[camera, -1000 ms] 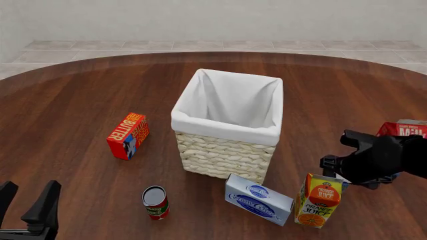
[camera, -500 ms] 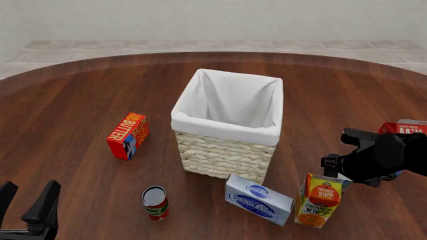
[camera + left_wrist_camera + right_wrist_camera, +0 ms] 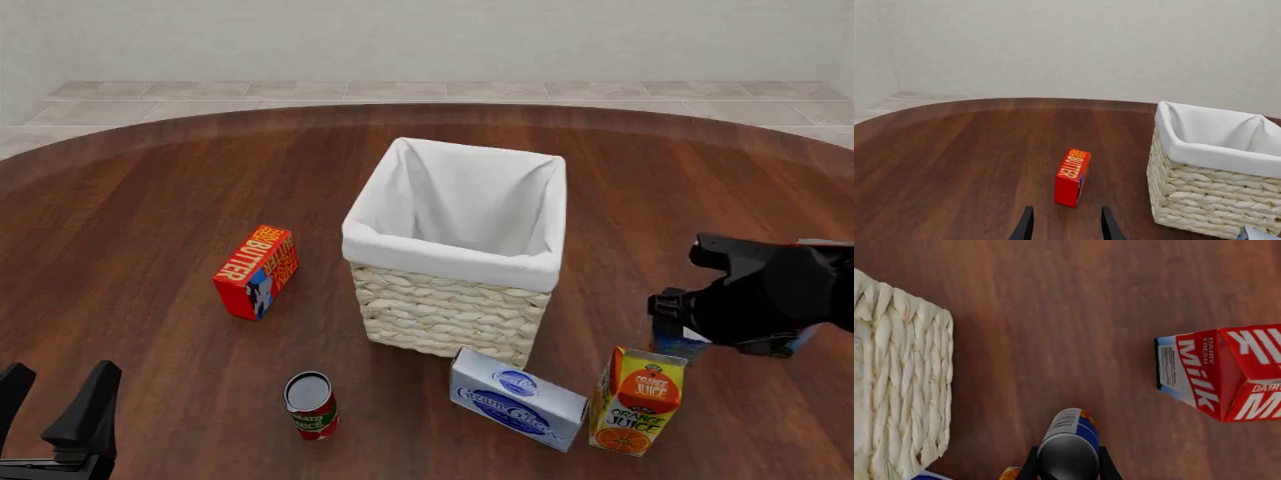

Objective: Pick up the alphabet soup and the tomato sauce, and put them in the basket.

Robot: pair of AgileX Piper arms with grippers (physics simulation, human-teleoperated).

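While the tall pale wicker basket [image 3: 454, 255] with white cloth lining stands mid-frame showing only its lining inside, one small tomato sauce can [image 3: 311, 404], silver-topped with a red and green label, stands upright at lower left of it. Right gripper [image 3: 1066, 465] clasps a blue-labelled, dark-topped can [image 3: 1069, 450] at mid-right. Left gripper [image 3: 56, 412], lower left corner, holds nothing, jaws parted. One red butter box [image 3: 255, 271] stands left of the basket.

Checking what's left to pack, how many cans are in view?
2: the tomato sauce on the table left of the cream cheese box; a blue-labelled can between the right gripper's jaws.
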